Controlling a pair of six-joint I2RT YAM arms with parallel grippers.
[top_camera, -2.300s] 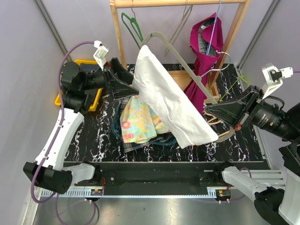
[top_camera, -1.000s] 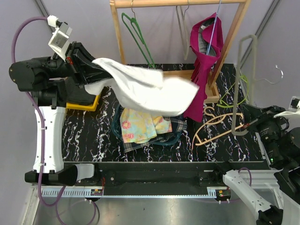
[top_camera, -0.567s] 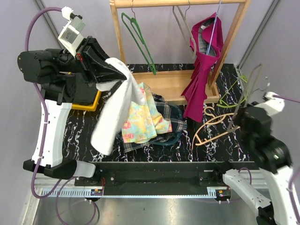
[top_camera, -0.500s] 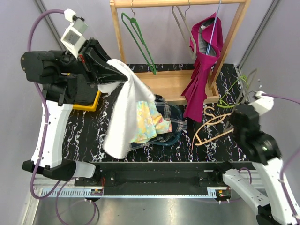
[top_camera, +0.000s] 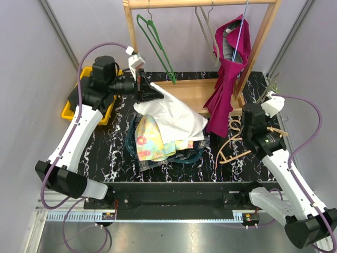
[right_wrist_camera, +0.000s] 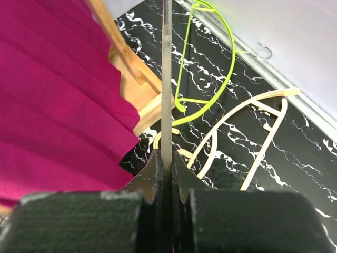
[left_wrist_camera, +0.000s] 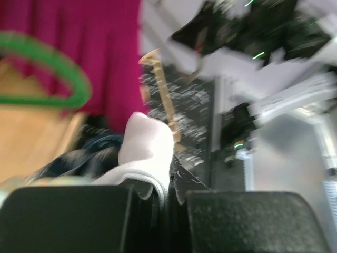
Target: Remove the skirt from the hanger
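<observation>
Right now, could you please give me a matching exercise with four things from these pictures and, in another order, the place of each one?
Things:
1. white skirt
2. green hanger
3. grey hanger
4. wooden hanger

Places:
A. lies on the table
B. pinched in the right gripper
C. hangs on the wooden rail
D. pinched in the left gripper

Pairs: 1-D, 2-C, 3-B, 4-A.
</observation>
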